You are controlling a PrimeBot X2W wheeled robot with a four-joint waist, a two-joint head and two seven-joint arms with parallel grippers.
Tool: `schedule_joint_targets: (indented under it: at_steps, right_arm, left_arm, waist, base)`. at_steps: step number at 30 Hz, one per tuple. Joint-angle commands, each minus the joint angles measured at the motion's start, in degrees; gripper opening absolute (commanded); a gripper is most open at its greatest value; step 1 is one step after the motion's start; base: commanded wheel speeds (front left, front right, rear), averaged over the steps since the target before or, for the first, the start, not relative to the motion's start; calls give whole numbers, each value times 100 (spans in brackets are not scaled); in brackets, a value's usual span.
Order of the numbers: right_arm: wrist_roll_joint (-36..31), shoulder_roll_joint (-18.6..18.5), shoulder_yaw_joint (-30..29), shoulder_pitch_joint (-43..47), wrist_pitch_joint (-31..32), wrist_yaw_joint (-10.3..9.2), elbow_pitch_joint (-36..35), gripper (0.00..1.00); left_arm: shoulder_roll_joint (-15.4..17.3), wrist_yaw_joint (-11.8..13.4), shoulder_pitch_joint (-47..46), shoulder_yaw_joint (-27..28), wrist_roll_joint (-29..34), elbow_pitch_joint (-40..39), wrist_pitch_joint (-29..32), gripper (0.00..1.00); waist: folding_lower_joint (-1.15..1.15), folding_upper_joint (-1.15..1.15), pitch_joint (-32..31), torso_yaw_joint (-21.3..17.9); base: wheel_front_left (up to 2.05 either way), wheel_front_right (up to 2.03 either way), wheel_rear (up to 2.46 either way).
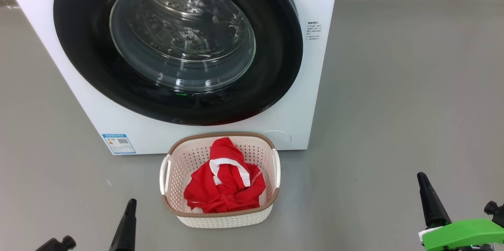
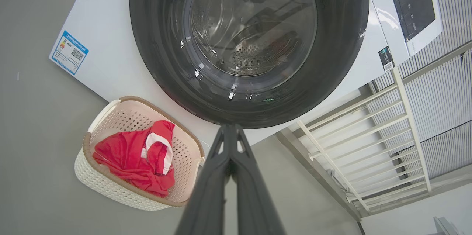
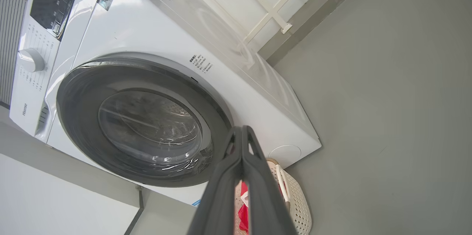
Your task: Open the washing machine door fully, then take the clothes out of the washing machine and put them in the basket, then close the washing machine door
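Note:
The white washing machine (image 1: 311, 85) stands ahead with its round black door (image 1: 86, 42) lying against the front; steel drum shows through the glass window (image 1: 183, 34). Red clothes (image 1: 226, 180) with white trim lie in the cream basket (image 1: 220, 219) on the floor before the washer. My left gripper (image 1: 130, 203) is low at the left of the basket, shut and empty. My right gripper (image 1: 423, 178) is low at the right, shut and empty. The left wrist view has the door (image 2: 158, 43), basket (image 2: 99, 179) and clothes (image 2: 129, 157). The right wrist view has the door (image 3: 81, 94) and basket (image 3: 300, 205).
Grey floor (image 1: 413, 85) spreads to the right of the washer. A blue label sticker (image 1: 119, 143) sits at the washer's lower left corner. A white railing (image 2: 368, 142) stands beside the machine. The control panel (image 3: 53, 0) and a dial (image 3: 31, 59) top the front.

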Motion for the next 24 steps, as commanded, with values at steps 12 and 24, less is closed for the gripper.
schedule_joint_targets:
  at_steps: [12, 24]
  right_arm:
    - [915, -108, 35, -429, 221, -4, -38, 0]
    - [1716, -125, 35, -572, 425, -5, 42, 0]
  left_arm:
    - [54, -109, -367, 237, -913, -25, 225, 0]
    - [60, -146, -468, 326, -1715, 63, 428, 0]
  waist:
    - [-1, 0, 30, 10]
    - [-1, 0, 60, 20]
  base:
    - [0, 0, 0]
    - [0, 0, 0]
